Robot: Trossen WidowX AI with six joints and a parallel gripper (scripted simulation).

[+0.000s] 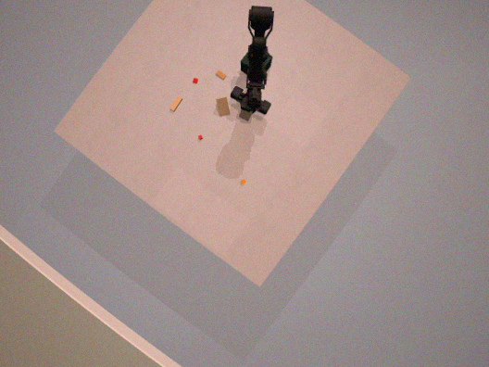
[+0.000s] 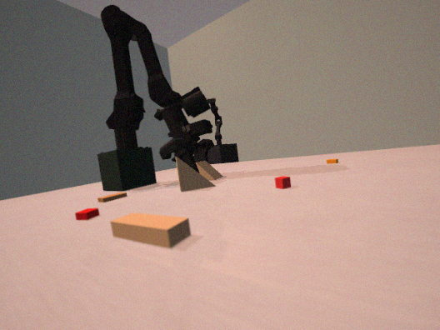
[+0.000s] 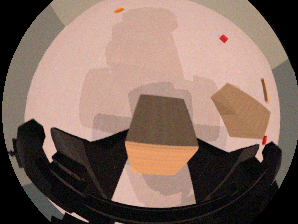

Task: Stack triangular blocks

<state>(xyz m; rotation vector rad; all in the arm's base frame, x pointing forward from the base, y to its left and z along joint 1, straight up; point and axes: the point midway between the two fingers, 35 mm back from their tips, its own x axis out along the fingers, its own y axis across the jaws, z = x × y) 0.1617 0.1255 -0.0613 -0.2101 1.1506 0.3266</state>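
Observation:
One triangular block (image 1: 245,115) (image 2: 211,171) (image 3: 162,121) rests on the table in front of the arm. Its darker sloped face and a lit orange face show in the wrist view. My gripper (image 1: 250,109) (image 2: 197,164) (image 3: 159,135) points down around it. The fingers press against its two opposite sides, so the gripper is shut on this block. The other triangular block (image 1: 223,107) (image 2: 191,177) (image 3: 244,116) stands apart, to the right in the wrist view, slope up and turned at a different angle. The far finger is partly hidden in the exterior view.
A long tan brick (image 1: 176,104) (image 2: 146,230), a smaller tan brick (image 1: 220,74) (image 2: 112,197) and a red block (image 1: 195,81) (image 2: 87,214) lie beyond the free triangular block. A red cube (image 1: 200,137) (image 2: 282,182) (image 3: 223,38) and an orange block (image 1: 243,182) (image 2: 332,161) (image 3: 119,10) lie farther out.

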